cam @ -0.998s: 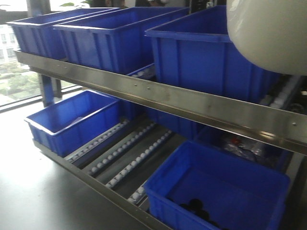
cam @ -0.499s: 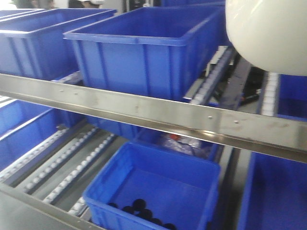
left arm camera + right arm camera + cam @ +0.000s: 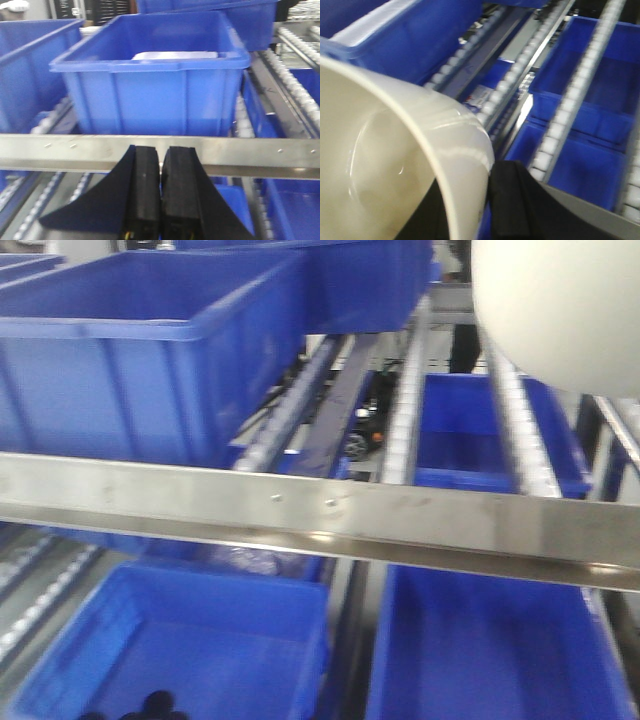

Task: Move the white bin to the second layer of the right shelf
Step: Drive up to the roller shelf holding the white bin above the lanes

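- Left tool [image 3: 161, 155]: jaws together, holding nothing, just short of the front lip [image 3: 240, 155].
- Right tool [image 3: 470, 205]: clamped on the rim of the white bin [image 3: 560, 310], which hangs over the lip's right end.
- Right shelf second layer [image 3: 404, 410]: free roller rails below and ahead of the bin, running away from me, right of the nearest blue crate [image 3: 130, 370].
- Count: one bin, two tools, at least five blue crates.

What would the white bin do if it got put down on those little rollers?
It would probably slide, because the white bin looks smooth and shiny and the rollers would likely turn under it. It seems stiff: its wall looks unbent where the right tool pinches it. The part of its inside in view is empty, so it is likely light.
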